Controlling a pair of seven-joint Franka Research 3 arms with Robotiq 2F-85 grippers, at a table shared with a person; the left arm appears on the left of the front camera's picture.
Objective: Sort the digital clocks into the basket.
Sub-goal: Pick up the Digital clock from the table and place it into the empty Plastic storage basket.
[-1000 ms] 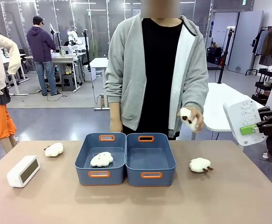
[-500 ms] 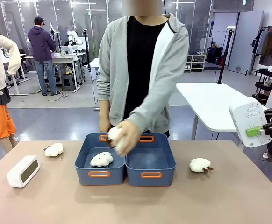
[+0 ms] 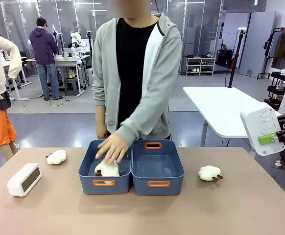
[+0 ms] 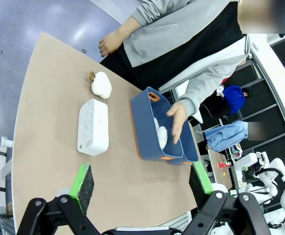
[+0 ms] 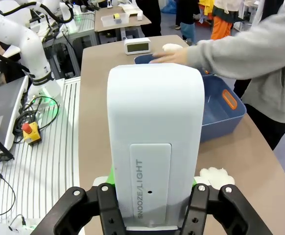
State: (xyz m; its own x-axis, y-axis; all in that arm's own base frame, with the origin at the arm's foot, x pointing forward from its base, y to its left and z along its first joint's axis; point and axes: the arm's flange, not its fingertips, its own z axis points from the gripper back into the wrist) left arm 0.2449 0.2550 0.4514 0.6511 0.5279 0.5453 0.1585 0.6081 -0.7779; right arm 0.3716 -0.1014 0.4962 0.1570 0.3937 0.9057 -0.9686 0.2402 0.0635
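My right hand (image 3: 266, 139) is closed on one digital clock (image 3: 260, 128), held in the air past the right edge of the desk (image 3: 230, 210), well apart from the tubs. In the right wrist view this clock is white and rounded, with a SNOOZE/LIGHT bar. My left hand (image 4: 140, 182) is spread wide and empty above the desk. The second clock (image 3: 24, 179) lies at the desk's left (white, grey screen).

Procedure, as I judge it: carry the held clock over the empty right basket (image 3: 174, 186). Stay clear of the person's hand (image 3: 112, 148) in the left tub (image 3: 91, 185) with the plush (image 3: 106, 170). Lower inside the walls, then release
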